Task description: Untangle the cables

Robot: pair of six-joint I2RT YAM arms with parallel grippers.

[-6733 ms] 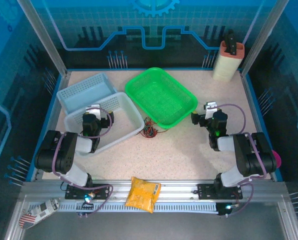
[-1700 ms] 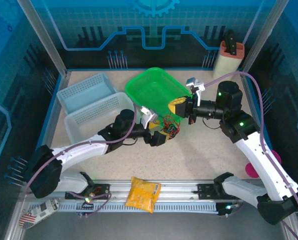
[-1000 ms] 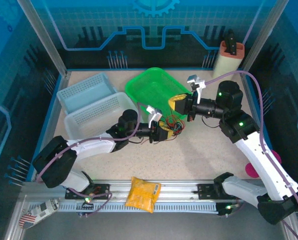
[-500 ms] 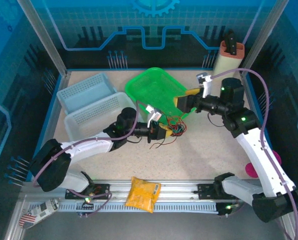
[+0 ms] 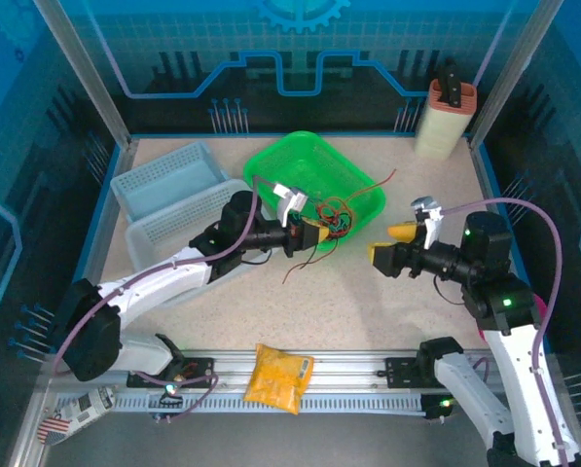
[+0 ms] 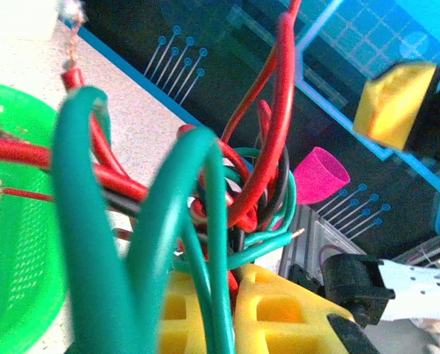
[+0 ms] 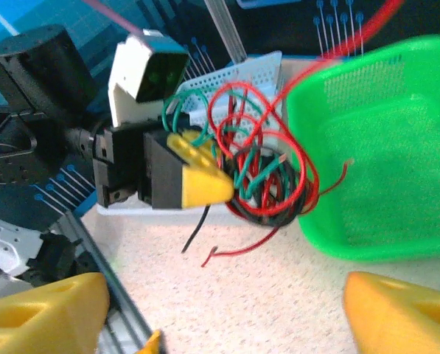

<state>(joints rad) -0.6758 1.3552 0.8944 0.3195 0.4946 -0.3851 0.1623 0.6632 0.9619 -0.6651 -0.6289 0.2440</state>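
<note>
Currently clamping the cables (image 5: 331, 216), a lifted knot over the green basket's (image 5: 300, 165) near rim, in the closed left gripper (image 5: 312, 232), with loose ends reaching up to the right and hanging down to the left, the right gripper (image 5: 392, 246) spread wide, empty, well apart

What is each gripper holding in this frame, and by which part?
The left gripper clamps the cables at the edge of their tangled knot, loose ends dangling; the right gripper is open and holds nothing.
</note>
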